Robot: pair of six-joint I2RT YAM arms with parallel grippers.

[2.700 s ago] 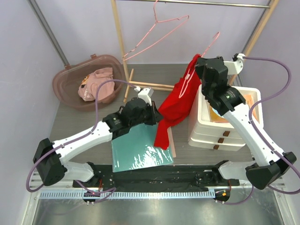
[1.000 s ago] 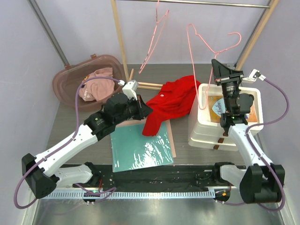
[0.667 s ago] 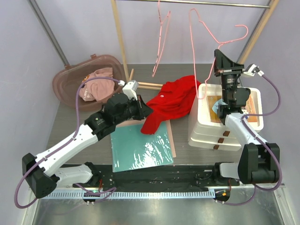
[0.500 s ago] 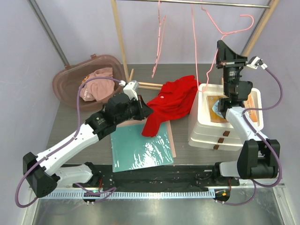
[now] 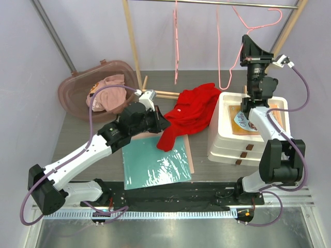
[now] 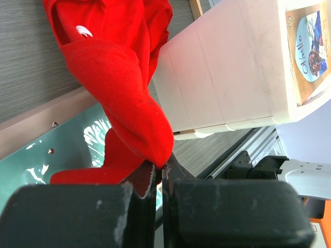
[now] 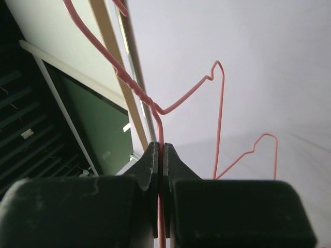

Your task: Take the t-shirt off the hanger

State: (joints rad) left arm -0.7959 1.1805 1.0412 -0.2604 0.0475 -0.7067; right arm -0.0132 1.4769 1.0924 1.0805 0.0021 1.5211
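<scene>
The t-shirt lies heaped on the table, partly over the mat and against the drawer box. It is fully clear of the hanger, so removal looks complete. The left gripper is clamped on a lower fold of the shirt, keeping the cloth down. The right gripper is closed on the hanger's wire neck and raised toward the rail, probably to hook it there. Hook contact cannot be confirmed.
</scene>
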